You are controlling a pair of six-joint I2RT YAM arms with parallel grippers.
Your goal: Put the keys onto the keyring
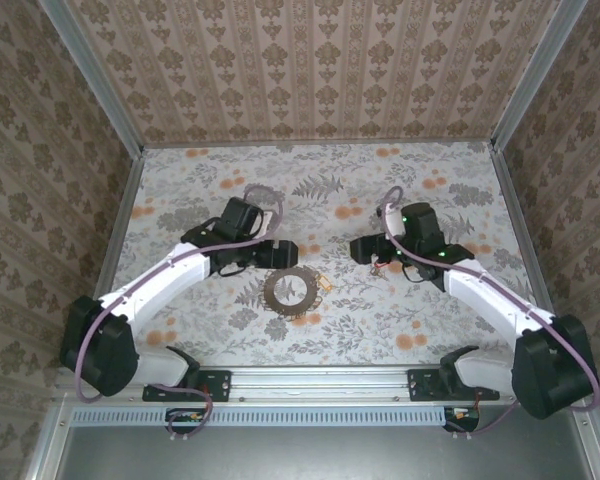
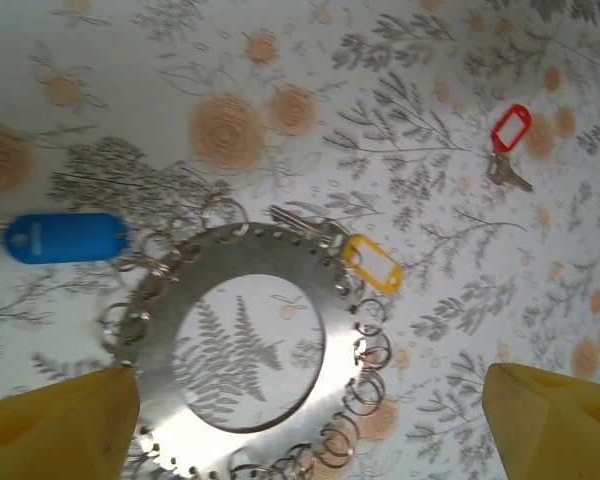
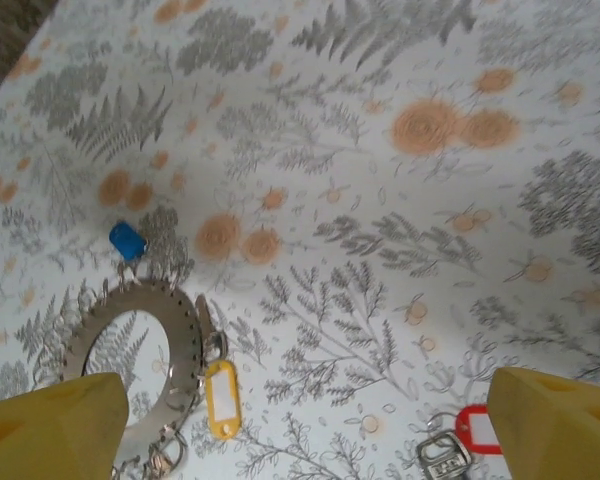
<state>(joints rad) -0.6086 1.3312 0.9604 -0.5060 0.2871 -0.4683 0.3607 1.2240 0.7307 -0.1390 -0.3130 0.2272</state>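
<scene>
keyring mid-table, open table beyond it, walls well apart

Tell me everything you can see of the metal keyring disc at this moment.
The disc is a flat, shiny silver metal ring with a large round central hole, through which the floral table shows. Small holes run round its rim, many carrying thin wire split rings. It lies flat near the table's middle. A yellow tag and its key rest against one edge; a blue tag lies by the opposite edge.
</scene>
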